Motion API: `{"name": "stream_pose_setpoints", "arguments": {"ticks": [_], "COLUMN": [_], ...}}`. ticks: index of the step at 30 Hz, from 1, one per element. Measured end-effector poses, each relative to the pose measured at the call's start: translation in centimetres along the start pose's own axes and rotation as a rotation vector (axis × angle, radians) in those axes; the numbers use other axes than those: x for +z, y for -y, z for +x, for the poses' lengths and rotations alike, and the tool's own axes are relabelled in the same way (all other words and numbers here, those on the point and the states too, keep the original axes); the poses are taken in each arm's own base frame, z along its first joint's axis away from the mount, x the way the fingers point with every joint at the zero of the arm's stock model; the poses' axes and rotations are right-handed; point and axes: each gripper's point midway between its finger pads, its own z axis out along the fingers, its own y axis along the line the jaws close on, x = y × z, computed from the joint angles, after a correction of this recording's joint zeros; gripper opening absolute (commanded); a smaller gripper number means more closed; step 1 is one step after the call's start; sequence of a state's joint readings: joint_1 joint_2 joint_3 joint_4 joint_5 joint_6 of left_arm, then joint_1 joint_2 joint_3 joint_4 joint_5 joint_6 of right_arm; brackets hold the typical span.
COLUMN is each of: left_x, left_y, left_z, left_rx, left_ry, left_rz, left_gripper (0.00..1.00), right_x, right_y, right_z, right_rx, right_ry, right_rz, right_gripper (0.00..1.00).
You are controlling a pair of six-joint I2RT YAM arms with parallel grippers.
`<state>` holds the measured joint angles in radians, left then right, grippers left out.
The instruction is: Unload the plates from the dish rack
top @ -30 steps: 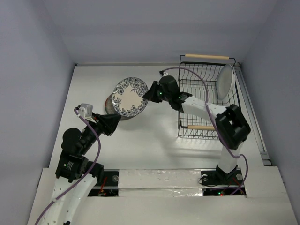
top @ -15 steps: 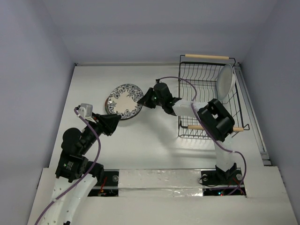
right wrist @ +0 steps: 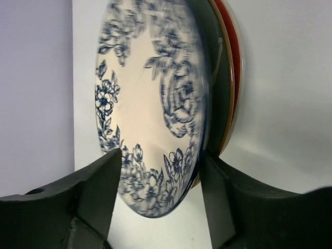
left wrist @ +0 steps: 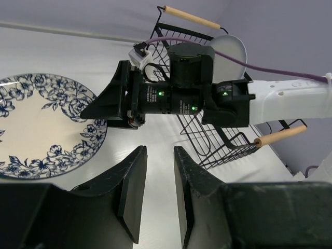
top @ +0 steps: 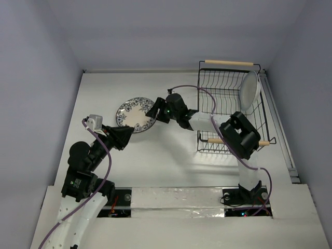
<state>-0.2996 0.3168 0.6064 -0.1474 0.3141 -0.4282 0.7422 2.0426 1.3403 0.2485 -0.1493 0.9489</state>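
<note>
Letting go of the blue-patterned plate [top: 136, 114] looks to be the step in hand. It lies flat on top of a stack at about ten o'clock on the tabletop [top: 171, 155], with the grey-green plate [right wrist: 220, 88] and the red plate [right wrist: 234, 78] showing underneath it in the right wrist view. The right pincer [top: 153, 112] sits at the stack's three o'clock edge, its fingers spread to either side of the rim rather than pinching it.

To do this well, I'd say the arm should back straight out toward three o'clock with the fingers kept wide until they clear the rim. A snag there could drag the top plate off its neighbours.

The left pincer [left wrist: 160, 155] waits near the stack's seven o'clock side — fingers a little apart, holding nothing — and is best left out of the way.

The dish rack [top: 218, 91] stands at two o'clock, and the plain white plate [top: 250, 90] leans upright at its far right end — the one plate not yet unloaded.
</note>
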Motion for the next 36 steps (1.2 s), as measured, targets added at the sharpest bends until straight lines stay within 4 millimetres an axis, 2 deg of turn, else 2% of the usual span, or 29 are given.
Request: {"name": "stream_pose_setpoints", "arguments": {"ticks": [2,6,9,11,12,15,16,17,20,21,22,24,25,27,28,29,31,36], "left_x": [0.0,0.0,0.0,0.0,0.0,0.0,0.0,0.0,0.0,0.0,0.0,-0.1,-0.1,-0.2,-0.3,-0.3,-0.4,-0.6], "left_y": [0.0,0.0,0.0,0.0,0.0,0.0,0.0,0.0,0.0,0.0,0.0,0.0,0.1,0.1,0.1,0.1,0.2,0.5], "left_z": [0.0,0.0,0.0,0.0,0.0,0.0,0.0,0.0,0.0,0.0,0.0,-0.1,-0.2,-0.3,-0.3,-0.4,-0.5,-0.5], "left_rx": [0.000,0.000,0.000,0.000,0.000,0.000,0.000,0.000,0.000,0.000,0.000,0.001,0.003,0.003,0.004,0.004,0.006,0.007], "left_ry": [0.000,0.000,0.000,0.001,0.000,0.001,0.001,0.001,0.002,0.002,0.002,0.007,0.010,0.014,0.017,0.019,0.025,0.032], "left_rz": [0.000,0.000,0.000,0.000,-0.001,0.000,0.000,0.000,0.000,-0.001,0.000,0.000,0.001,0.002,0.002,0.001,0.003,0.012], "left_gripper": [0.25,0.25,0.25,0.25,0.25,0.25,0.24,0.23,0.14,0.10,0.00,0.00,0.00,0.00,0.00,0.01,0.08,0.23], "right_x": [-0.5,-2.0,-3.3,-4.5,-5.1,-7.6,-8.6,-9.8,-14.9,-17.0,-19.3,-24.6,-27.6,-32.9,-34.6,-36.3,-37.8,-38.6], "right_y": [-0.1,-0.3,-1.1,-2.0,-2.4,-2.5,-2.4,-2.0,-0.9,-0.3,0.7,3.0,4.7,8.1,9.4,10.9,13.4,19.3], "right_z": [0.1,-0.1,-1.2,-2.4,-2.9,-4.6,-5.2,-6.0,-9.3,-11.1,-13.2,-18.0,-20.2,-23.4,-24.3,-25.0,-25.5,-25.6], "right_rx": [-0.036,-0.120,-0.198,-0.251,-0.274,-0.345,-0.363,-0.378,-0.409,-0.409,-0.401,-0.364,-0.340,-0.293,-0.276,-0.259,-0.250,-0.230], "right_ry": [0.003,0.016,0.050,0.081,0.099,0.155,0.180,0.213,0.322,0.371,0.426,0.567,0.640,0.751,0.781,0.806,0.799,0.699], "right_rz": [0.022,0.090,0.141,0.168,0.181,0.248,0.277,0.313,0.412,0.452,0.494,0.597,0.670,0.826,0.887,0.954,1.056,1.224], "right_gripper": [0.71,0.73,0.71,0.65,0.61,0.19,0.02,0.00,0.00,0.00,0.00,0.04,0.17,0.33,0.49,0.53,0.55,0.56]}}
